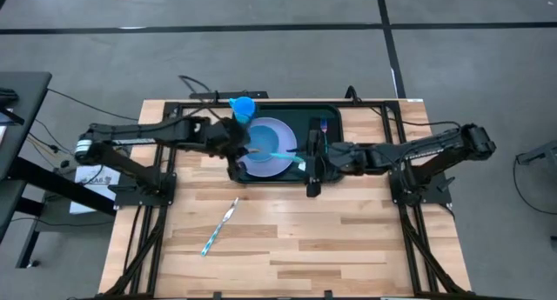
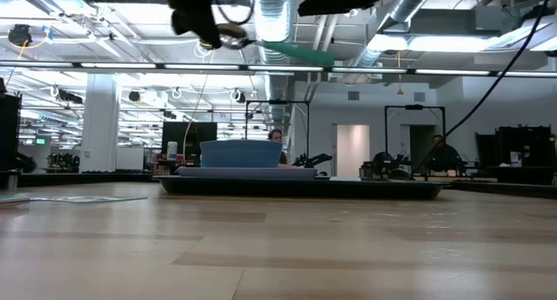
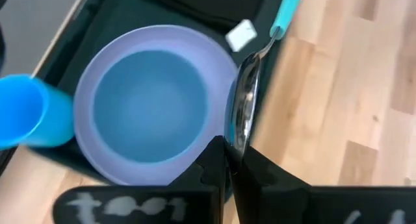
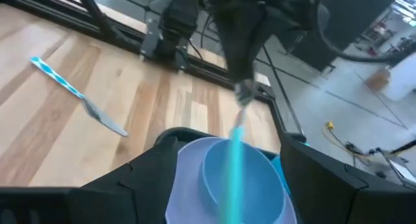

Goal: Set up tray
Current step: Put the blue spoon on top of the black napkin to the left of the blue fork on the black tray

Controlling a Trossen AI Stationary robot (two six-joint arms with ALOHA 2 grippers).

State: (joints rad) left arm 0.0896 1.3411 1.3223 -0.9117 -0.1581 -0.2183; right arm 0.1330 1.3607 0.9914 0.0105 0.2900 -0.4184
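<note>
1. A knife [image 1: 220,227] with a light blue handle and a plain metal blade lies flat on the bare wood tabletop [image 1: 331,239], well on the near side of the tray and apart from everything else.
2. The tabletop is made of pale butcher-block planks with visible grain, inside a black frame.
3. The tray [image 1: 329,117] is a dark green-black plastic rectangle with rounded corners and a raised rim; it sits at the tabletop's far edge, between the two arms.
4. A round plate [image 1: 271,133] in pale lavender plastic with a blue bowl on it lies in the tray's left half.
5. The left end effector [image 1: 237,146] hangs over the tray's left part, its fingers [image 3: 214,160] pressed together on the bowl of a shiny metal spoon [image 3: 244,107] with a teal handle, which reaches out above the plate.
6. The right end effector [image 1: 311,165] is at the tray's near right edge with its fingers spread apart and the spoon's handle between them.
7. A bright blue plastic cup [image 1: 243,108] stands at the tray's far left, touching the plate's rim.
8. A white strip on the left end effector carries writing too blurred to read.
9. A small white tag [image 3: 242,34] lies in the tray beside the plate; no print can be made out on it.
</note>
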